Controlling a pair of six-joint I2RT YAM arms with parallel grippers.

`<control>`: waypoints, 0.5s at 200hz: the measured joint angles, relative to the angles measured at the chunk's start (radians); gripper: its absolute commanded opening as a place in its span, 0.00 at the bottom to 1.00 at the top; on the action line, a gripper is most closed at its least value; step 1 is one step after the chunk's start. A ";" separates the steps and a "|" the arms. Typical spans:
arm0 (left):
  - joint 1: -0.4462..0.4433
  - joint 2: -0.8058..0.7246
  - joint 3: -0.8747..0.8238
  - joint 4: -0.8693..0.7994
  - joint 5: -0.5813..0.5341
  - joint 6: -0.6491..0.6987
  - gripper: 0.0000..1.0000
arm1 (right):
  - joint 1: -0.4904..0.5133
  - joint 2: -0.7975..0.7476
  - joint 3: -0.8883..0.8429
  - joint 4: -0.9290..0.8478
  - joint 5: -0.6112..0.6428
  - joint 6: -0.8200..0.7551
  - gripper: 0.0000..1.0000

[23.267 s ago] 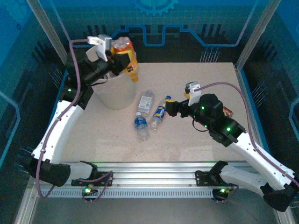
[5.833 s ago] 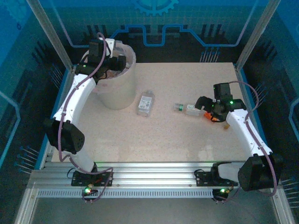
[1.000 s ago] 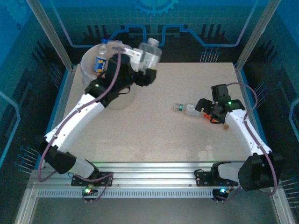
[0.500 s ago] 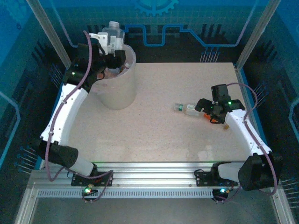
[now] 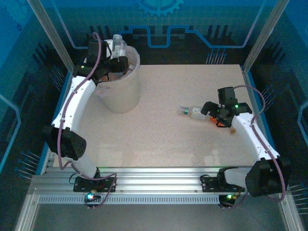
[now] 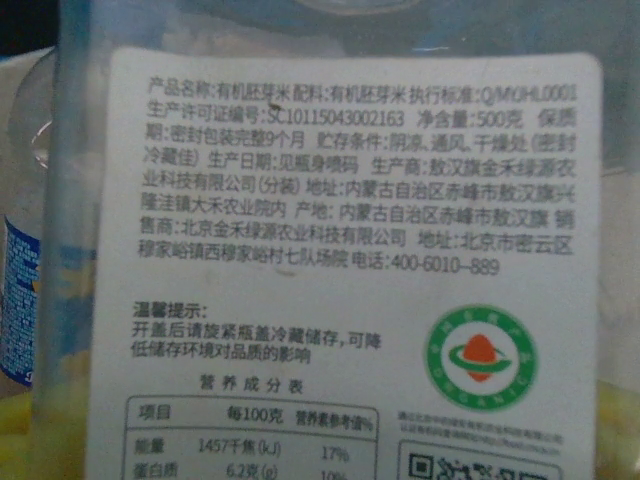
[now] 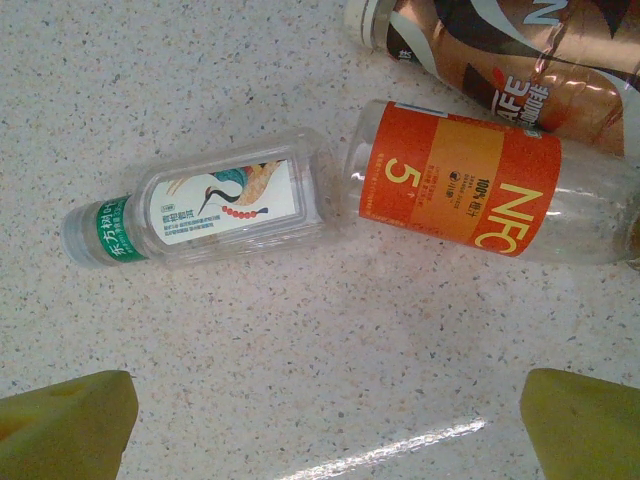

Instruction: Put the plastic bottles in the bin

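Speckled beige table (image 5: 159, 139), blue enclosure walls. Left gripper (image 5: 114, 52) over bin (image 5: 122, 98) mouth, clamped on clear white-label bottle (image 6: 350, 200), poised for drop inside. Right gripper (image 7: 330, 395) spread wide, well right of bin, above green-capped bottle (image 7: 200, 215) and orange NFC bottle (image 7: 470, 185), probably the next pick.

I count three bottles lying on the table (image 5: 159, 139): a green-capped bottle (image 7: 195, 215), an orange-labelled bottle (image 7: 470, 185) and a brown bottle (image 7: 500, 50). On the left wrist camera I make out two more, a white-labelled bottle (image 6: 350, 250) up close and a blue-labelled bottle (image 6: 15, 300) behind it. I see one bin (image 5: 120, 96) and two arms, the left arm (image 5: 72, 103) and the right arm (image 5: 252, 134).
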 measured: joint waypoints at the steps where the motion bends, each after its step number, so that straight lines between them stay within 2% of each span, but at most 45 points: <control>1: 0.000 0.000 0.000 0.000 0.000 0.000 0.73 | 0.000 0.000 0.000 0.000 0.000 0.000 1.00; 51: 0.007 0.031 0.008 0.000 0.001 -0.012 0.81 | 0.000 0.000 0.000 0.000 -0.003 0.000 1.00; 74: 0.011 0.060 0.019 -0.001 0.007 -0.014 0.89 | 0.000 0.001 0.000 0.000 -0.003 0.000 1.00; 87: 0.011 0.071 0.020 -0.003 0.019 -0.014 0.98 | 0.002 0.002 0.000 0.000 -0.003 0.001 1.00; 100: 0.012 0.076 0.020 -0.002 0.034 -0.022 0.99 | 0.005 0.003 0.000 0.000 -0.003 0.001 1.00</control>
